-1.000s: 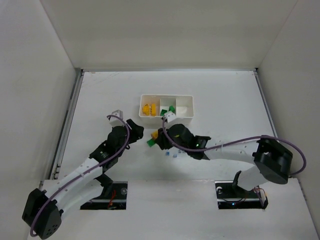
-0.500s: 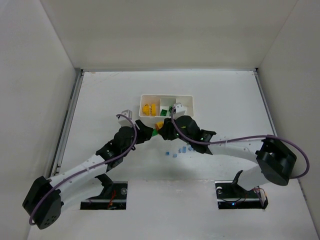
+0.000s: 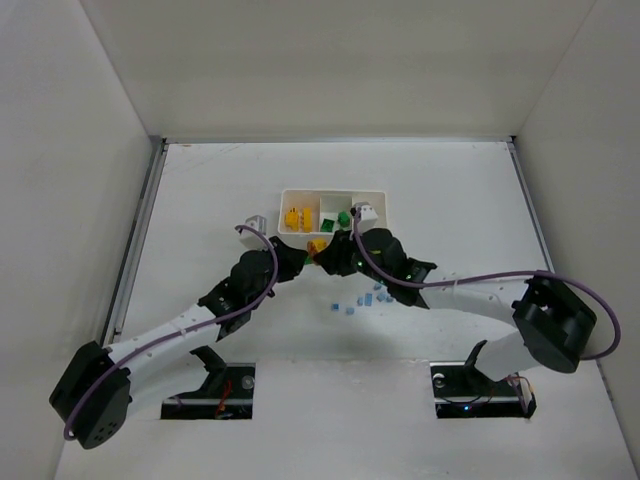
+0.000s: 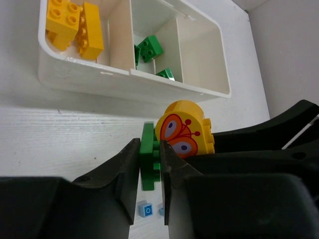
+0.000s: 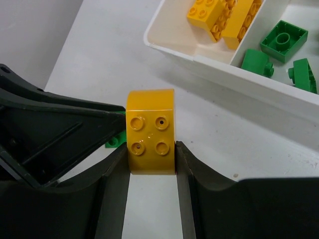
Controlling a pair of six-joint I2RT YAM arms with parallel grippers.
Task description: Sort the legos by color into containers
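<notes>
The left end effector (image 4: pixel 149 174) is clenching the green brick (image 4: pixel 148 144), and the right end effector (image 5: pixel 151 164) is grasping the yellow brick (image 5: pixel 150 124) joined to it (its curved side is showing a printed orange pattern). The pair is sitting just before the white tray (image 4: pixel 99 79), which is holding yellow bricks (image 4: pixel 72 22) in its left compartment and green bricks (image 4: pixel 149 47) in the middle. Light blue pieces (image 3: pixel 350 305) are lying on the worktop (image 3: pixel 450 200).

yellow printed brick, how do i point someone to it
Start at the white tray; just outside its near wall the grippers meet. The right gripper holds the printed brick, joined to a green brick in the left gripper. Unlike the plain yellow bricks in the tray, it has a rounded end and an orange print.
</notes>
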